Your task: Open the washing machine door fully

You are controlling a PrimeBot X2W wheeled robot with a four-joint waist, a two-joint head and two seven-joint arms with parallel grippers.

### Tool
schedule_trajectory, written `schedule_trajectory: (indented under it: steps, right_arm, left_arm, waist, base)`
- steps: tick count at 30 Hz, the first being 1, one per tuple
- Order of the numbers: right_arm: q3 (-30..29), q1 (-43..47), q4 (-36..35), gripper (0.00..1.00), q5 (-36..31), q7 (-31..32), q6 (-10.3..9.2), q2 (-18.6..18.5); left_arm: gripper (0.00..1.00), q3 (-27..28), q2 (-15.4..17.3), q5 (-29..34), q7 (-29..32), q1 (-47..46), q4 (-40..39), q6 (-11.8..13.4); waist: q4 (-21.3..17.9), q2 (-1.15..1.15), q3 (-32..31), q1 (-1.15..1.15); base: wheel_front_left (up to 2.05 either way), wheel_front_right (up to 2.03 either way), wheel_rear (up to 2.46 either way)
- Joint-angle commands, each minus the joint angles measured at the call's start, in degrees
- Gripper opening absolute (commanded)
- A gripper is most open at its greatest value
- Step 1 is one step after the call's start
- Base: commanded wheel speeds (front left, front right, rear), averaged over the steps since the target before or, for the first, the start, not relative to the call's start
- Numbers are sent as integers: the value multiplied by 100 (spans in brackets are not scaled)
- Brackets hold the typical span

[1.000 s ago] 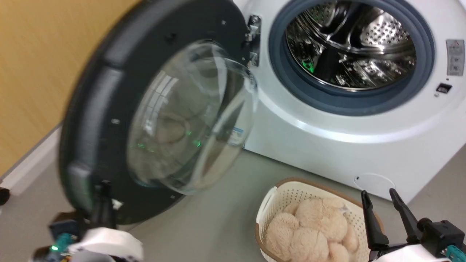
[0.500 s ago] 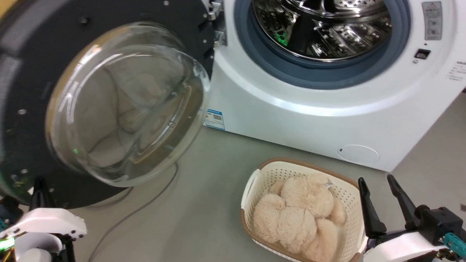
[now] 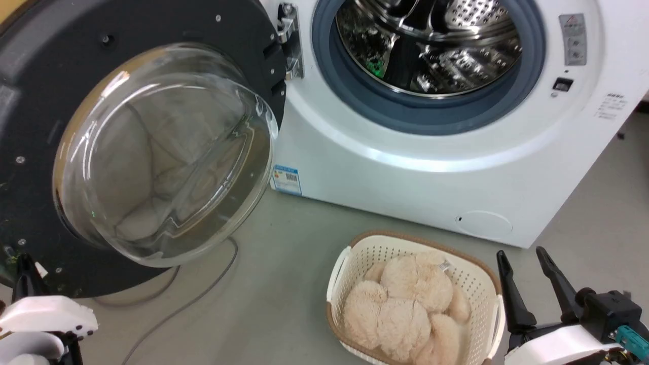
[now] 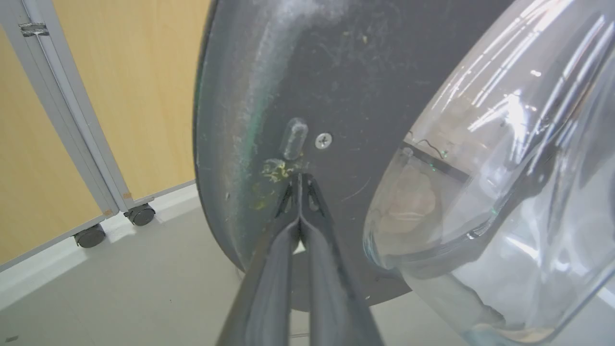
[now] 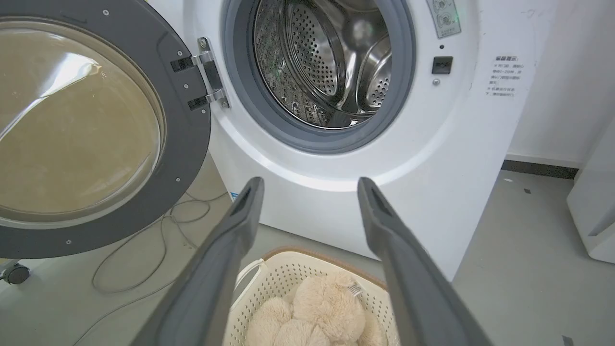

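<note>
The washing machine door (image 3: 35, 76) stands swung out to the left on its hinge (image 3: 288, 43), its black inner face and bulging glass bowl (image 3: 162, 152) turned toward me. My left gripper (image 3: 21, 259) is at the door's lower edge, shut with nothing between its fingers. In the left wrist view its tips (image 4: 299, 179) rest against the door's (image 4: 336, 72) inner face just below a small peg. My right gripper (image 3: 522, 256) hangs open and empty at the lower right, well away from the door (image 5: 190, 144); its fingers (image 5: 250, 202) frame the machine's white front below the drum opening (image 5: 326, 62).
A cream basket (image 3: 395, 244) holding a beige plush toy (image 3: 405, 304) sits on the floor before the machine, beside my right gripper. A grey cable (image 3: 192, 299) trails under the door. A wood-coloured partition on castors (image 4: 72, 120) stands behind the door. A white appliance (image 5: 596, 206) is at far right.
The door has swung farther open to the left, my shut left gripper staying at its lower edge. The head camera has shifted. The right gripper has kept its open pose.
</note>
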Motion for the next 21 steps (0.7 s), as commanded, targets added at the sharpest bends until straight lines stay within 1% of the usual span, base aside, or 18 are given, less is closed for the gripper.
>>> schedule_trajectory:
  steps: [1, 5, 9, 10, 11, 12, 15, 18, 21]
  right_arm:
    - [1, -24, 34, 100, 37, -53, 3, 16]
    - [31, 24, 120, 100, 99, -112, 3, 16]
    - [62, 121, 169, 100, 148, -176, 3, 16]
    - [61, 202, 186, 100, 167, -200, 3, 16]
    - [58, 231, 192, 100, 167, -202, 3, 16]
    - [45, 260, 190, 100, 160, -200, 3, 16]
    - [12, 315, 166, 100, 136, -183, 3, 16]
    - [22, 330, 134, 100, 78, -146, 3, 16]
    - [22, 326, 78, 100, -18, -111, 3, 16]
  left_arm:
    - [0, 81, -16, 97, -31, 82, 29, -52]
    - [0, 205, -153, 354, -31, 255, -165, -158]
    - [0, 236, -479, 498, -31, 645, -596, -303]
    - [83, 193, -752, 619, -31, 1024, -1012, -339]
    - [100, 114, -849, 670, -31, 1167, -1136, -352]
    - [100, 21, -930, 720, -31, 1291, -1252, -359]
    - [100, -271, -997, 1028, -26, 1519, -1563, -277]
    - [100, -545, -1000, 1324, 17, 1579, -1836, -200]
    - [100, -817, -967, 1560, 119, 1587, -2016, -208]
  waist:
    - [-21, 0, -101, -1]
    - [-83, 0, -285, -1]
    - [-213, 0, -465, -1]
    - [-340, 0, -565, -1]
    - [-382, 0, -600, -1]
    - [-417, 0, -622, -1]
    - [-519, 0, -669, -1]
    - [-649, 0, -712, -1]
    - [-800, 0, -729, -1]
  base:
    - [0, 0, 0]
    - [0, 0, 0]
    - [0, 0, 0]
    - [0, 0, 0]
    - [0, 0, 0]
    - [0, 0, 0]
    - [0, 0, 0]
    - [0, 0, 0]
    - [0, 0, 0]
